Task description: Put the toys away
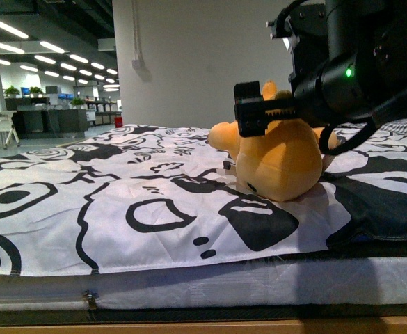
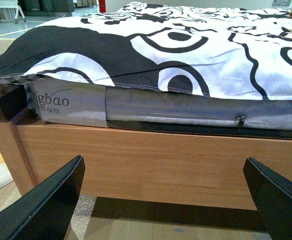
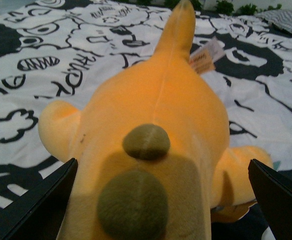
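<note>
Toy [image 1: 280, 163] lying on bed [image 1: 120, 209], not put away. My right pincer [image 3: 162, 162] released, straddling it; grasp pending. Left pincer [image 2: 163, 159] released, idle.

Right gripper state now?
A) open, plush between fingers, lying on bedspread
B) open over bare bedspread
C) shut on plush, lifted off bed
A: the right gripper stands wide open around the plush, which lies on the bedspread in the front view.
</note>
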